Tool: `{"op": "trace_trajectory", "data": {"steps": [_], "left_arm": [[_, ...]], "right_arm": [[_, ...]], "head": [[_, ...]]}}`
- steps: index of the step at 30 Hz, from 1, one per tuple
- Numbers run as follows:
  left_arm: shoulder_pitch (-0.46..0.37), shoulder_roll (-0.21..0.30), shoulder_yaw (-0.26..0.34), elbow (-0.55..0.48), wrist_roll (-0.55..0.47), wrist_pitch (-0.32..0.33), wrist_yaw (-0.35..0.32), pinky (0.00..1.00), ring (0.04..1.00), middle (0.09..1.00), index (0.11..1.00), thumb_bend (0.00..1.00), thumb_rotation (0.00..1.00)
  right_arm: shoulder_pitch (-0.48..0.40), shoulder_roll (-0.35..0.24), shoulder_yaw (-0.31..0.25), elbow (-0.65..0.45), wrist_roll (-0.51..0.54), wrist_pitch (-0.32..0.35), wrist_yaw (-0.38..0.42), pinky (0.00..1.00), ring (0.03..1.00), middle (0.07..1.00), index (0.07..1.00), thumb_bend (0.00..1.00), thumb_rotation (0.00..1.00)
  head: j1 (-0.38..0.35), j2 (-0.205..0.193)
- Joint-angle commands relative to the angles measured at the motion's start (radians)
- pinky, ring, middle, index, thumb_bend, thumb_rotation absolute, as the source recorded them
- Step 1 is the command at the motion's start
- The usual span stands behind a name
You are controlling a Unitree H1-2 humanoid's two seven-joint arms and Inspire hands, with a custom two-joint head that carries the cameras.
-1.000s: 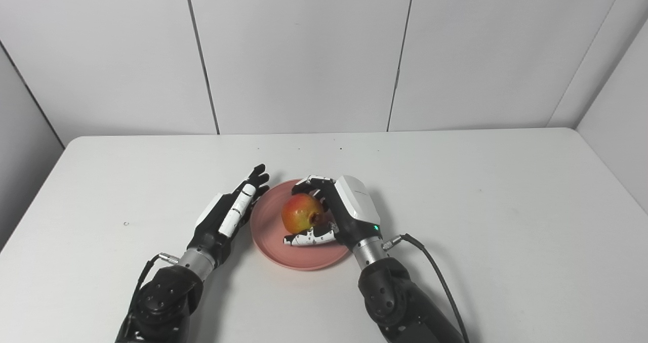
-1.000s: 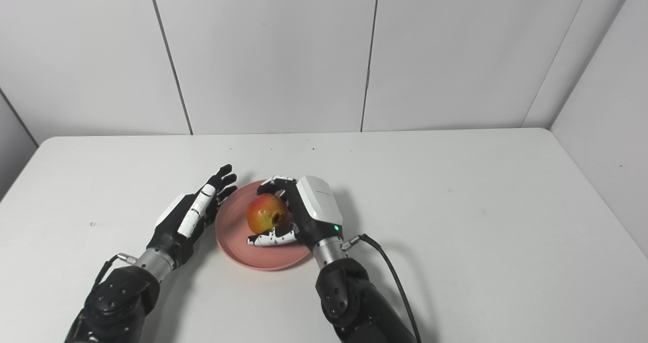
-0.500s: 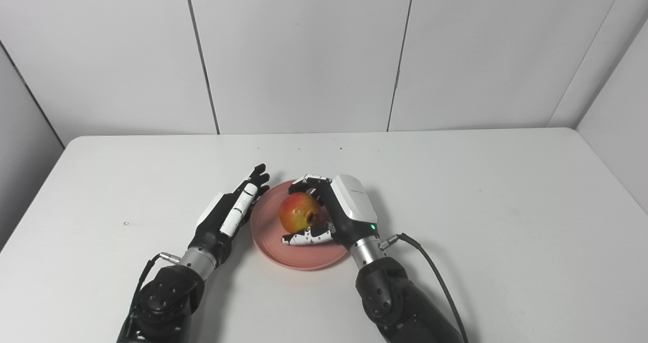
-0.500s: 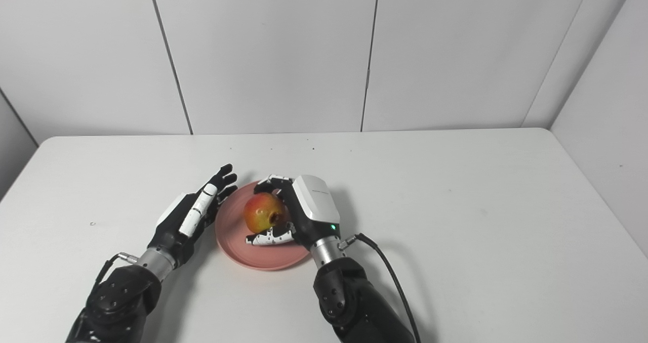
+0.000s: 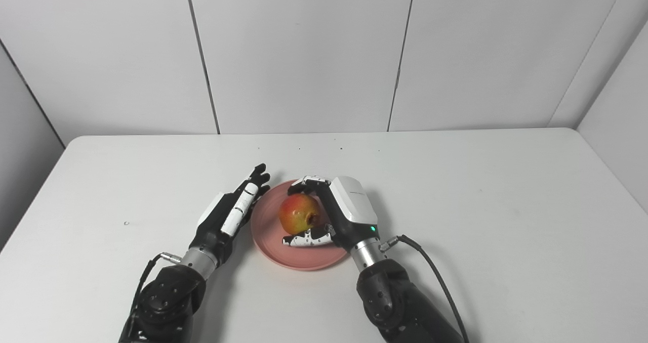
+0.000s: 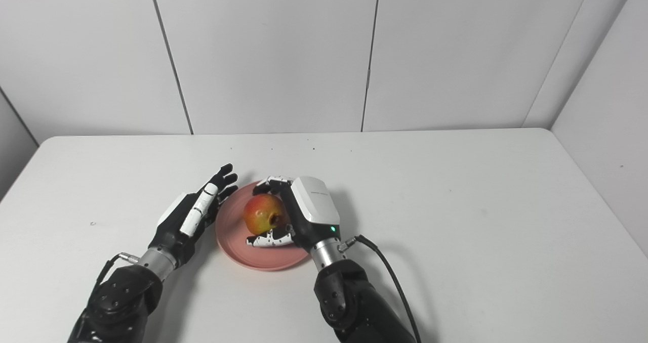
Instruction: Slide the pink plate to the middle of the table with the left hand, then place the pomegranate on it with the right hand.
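White table (image 5: 455,191), rounded corners at the far side, matte top. A few small dark specks along the far part of the top, and one tiny mark (image 5: 126,223) near the left edge. Behind the table, a wall (image 5: 304,54) of pale panels split by thin dark vertical seams. Angled side panels close in at both the left and the right. Soft, even light; faint shadows on the tabletop.
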Motion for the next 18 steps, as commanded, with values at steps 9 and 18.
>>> {"op": "trace_trajectory", "data": {"steps": [9, 18], "left_arm": [[-0.022, -0.007, 0.006, -0.026, 0.002, 0.009, 0.010, 0.92, 0.950, 0.974, 0.970, 0.51, 1.00], [-0.020, -0.005, 0.004, -0.024, 0.013, -0.006, 0.021, 0.91, 0.945, 0.964, 0.964, 0.52, 1.00]], "right_arm": [[0.007, 0.015, -0.027, -0.058, -0.004, -0.040, -0.047, 0.81, 0.797, 0.782, 0.720, 0.61, 0.28], [0.017, 0.029, -0.036, -0.064, -0.003, -0.078, -0.111, 0.82, 0.835, 0.828, 0.840, 0.64, 0.30]], "head": [[0.001, 0.002], [0.002, 0.004]]}}
